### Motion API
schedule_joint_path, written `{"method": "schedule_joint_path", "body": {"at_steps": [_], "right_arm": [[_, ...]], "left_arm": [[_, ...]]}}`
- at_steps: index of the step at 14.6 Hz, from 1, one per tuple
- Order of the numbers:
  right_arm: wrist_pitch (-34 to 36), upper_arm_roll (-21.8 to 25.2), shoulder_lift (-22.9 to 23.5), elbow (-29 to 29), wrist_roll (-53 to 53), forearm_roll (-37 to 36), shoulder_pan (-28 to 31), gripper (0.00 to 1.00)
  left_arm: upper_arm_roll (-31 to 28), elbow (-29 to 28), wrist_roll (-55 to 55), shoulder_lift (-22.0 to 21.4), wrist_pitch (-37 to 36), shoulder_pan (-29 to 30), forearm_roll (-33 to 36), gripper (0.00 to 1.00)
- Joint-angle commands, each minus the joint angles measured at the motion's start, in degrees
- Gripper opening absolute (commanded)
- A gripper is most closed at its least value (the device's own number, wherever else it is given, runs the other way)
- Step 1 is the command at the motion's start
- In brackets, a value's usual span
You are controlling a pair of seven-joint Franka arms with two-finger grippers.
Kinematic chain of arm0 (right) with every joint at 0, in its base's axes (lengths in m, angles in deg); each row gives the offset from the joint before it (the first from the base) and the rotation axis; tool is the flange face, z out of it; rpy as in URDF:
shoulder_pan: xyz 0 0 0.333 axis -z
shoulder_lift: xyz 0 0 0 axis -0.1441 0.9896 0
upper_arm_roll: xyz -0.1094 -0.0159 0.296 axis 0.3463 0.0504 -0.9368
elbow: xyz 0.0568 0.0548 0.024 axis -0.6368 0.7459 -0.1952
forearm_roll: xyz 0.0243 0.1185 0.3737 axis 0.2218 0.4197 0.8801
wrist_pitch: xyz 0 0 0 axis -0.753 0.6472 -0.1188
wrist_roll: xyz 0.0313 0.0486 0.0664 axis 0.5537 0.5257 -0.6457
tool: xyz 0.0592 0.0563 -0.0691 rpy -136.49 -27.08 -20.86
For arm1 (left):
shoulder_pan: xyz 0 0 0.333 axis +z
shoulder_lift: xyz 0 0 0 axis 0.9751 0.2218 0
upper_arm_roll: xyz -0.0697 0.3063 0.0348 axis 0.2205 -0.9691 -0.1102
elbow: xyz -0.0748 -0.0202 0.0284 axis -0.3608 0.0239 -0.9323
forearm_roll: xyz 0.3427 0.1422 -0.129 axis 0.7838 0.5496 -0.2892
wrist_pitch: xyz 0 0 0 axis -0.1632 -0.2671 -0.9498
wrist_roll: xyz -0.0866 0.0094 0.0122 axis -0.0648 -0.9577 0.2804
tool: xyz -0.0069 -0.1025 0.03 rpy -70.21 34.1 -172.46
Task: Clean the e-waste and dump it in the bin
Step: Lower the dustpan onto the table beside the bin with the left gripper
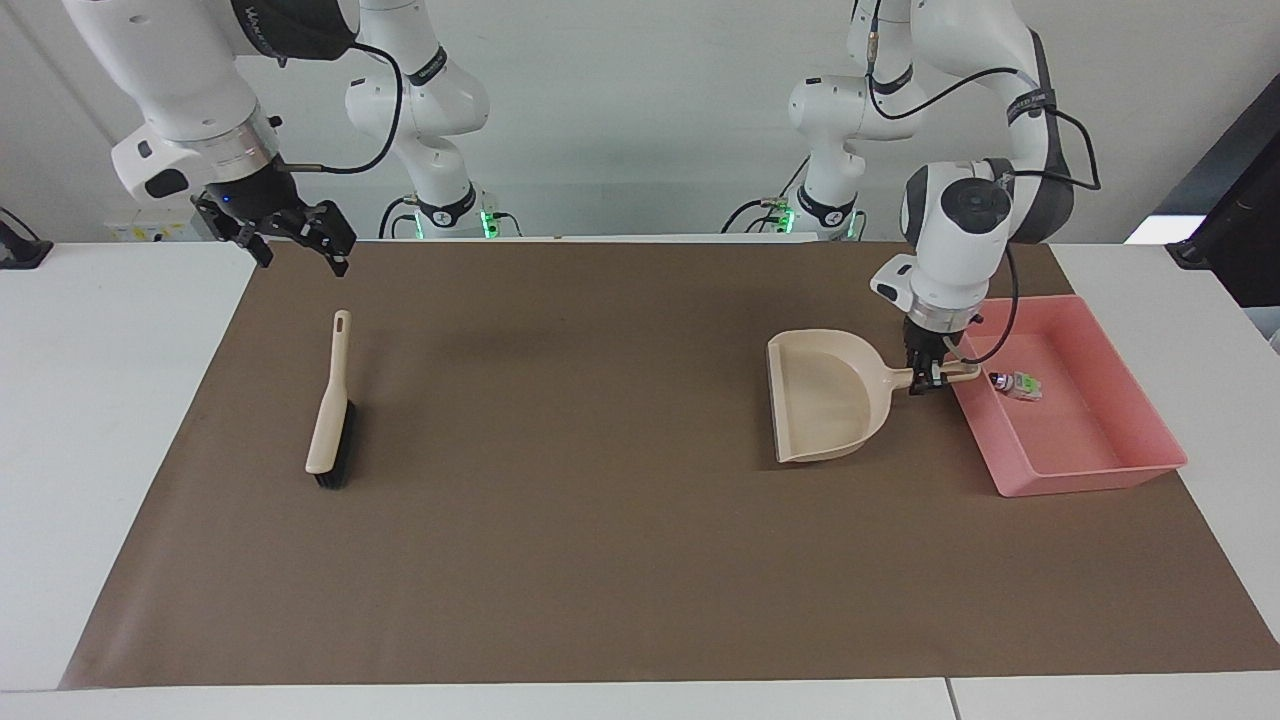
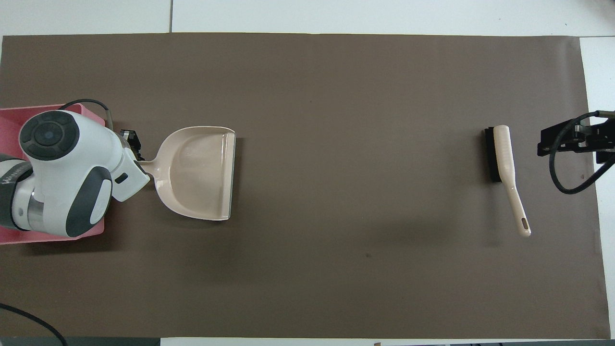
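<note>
Left gripper [image 1: 928,380] is pinched on the handle of the beige plastic dustpan [image 1: 822,408], mid-right of the facing frame. The dustpan sits low over or on the brown mat [image 1: 600,520]; contact can't be told. Its mouth points toward the mat centre, and its handle end is just beside the wall of the shallow pink plastic rectangular bin [image 1: 1090,470]. In the overhead frame the dustpan [image 2: 199,173] is centre-left, the bin [image 2: 9,115] is at the left edge mostly covered by the left arm, and only part of the left gripper [image 2: 132,144] shows.

E-waste [image 1: 1015,384]: the small white cylinder with green markings lies inside the bin, on its floor near the wall closest to the dustpan handle. A dark bit touches it; can't tell if that is the second cylinder.

Right gripper [image 1: 295,235] hangs in the air at upper left of the facing frame, over the mat's corner, fingers spread, holding nothing. In the overhead frame it [image 2: 574,139] is at the right edge.

Beige-handled brush with black bristles [image 1: 330,415] lies flat on the mat, left of the facing frame, below the right gripper and apart from it. Overhead: brush [image 2: 504,168] at right.
</note>
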Motion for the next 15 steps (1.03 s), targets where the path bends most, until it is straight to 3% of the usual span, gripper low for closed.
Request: {"method": "schedule_joint_path", "body": {"at_steps": [1, 6, 15], "right_arm": [[-0.2, -0.3, -0.1, -0.2, -0.1, 0.3, 0.3, 0.99], [-0.9, -0.3, 0.0, -0.3, -2.8, -0.2, 0.4, 0.99], [-0.6, -0.3, -0.1, -0.2, -2.7, 0.0, 0.5, 0.99]], "left_arm": [[-1.0, -0.3, -6.4, 0.8, 1.9, -5.5, -1.1, 0.00], [-1.0, -0.3, -10.5, 1.1, 4.5, -10.5, -1.1, 0.00], [-1.0, -2.7, -11.1, 1.3, 6.1, -10.6, -1.1, 0.04]]}}
